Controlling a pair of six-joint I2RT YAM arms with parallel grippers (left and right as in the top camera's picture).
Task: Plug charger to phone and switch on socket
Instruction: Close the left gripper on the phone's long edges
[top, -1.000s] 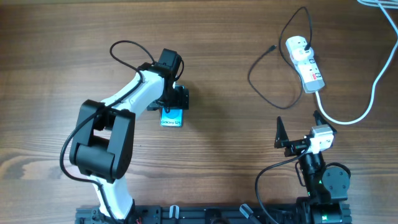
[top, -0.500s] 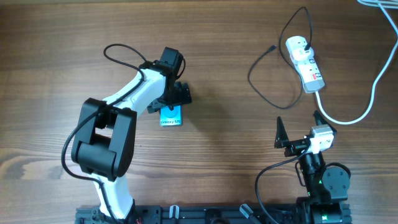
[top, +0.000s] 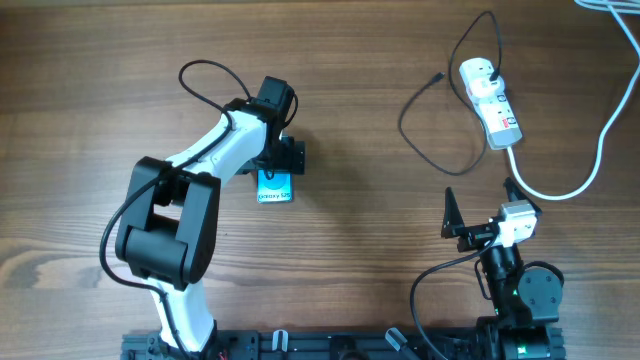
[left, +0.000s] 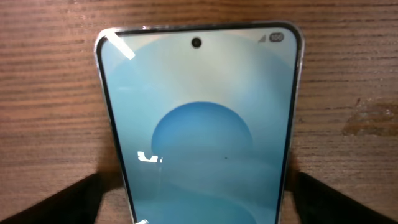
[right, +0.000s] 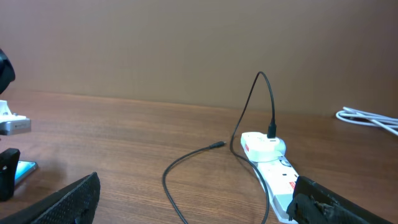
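The phone (top: 276, 189) lies flat on the table (top: 350, 270) left of centre. Its long axis runs near to far, and the end lettered "Galaxy" is on the near side. The left gripper (top: 282, 160) sits over its far part. In the left wrist view a dark finger stands just beside each long edge, so the jaws straddle the phone, but I cannot tell whether they press on it. The charger (top: 402, 128) loops over the far right of the table, and its white adapter (top: 477, 70) is seated in the socket (top: 497, 112). The plug tip (top: 437, 77) lies free, just left of the adapter. The right gripper (top: 480, 205) hangs released, with its fingers wide apart, near the socket's near end. From those jaws the tip lies farther away and slightly left, well apart from the phone. In my judgement the right arm is the one placed to fetch it.
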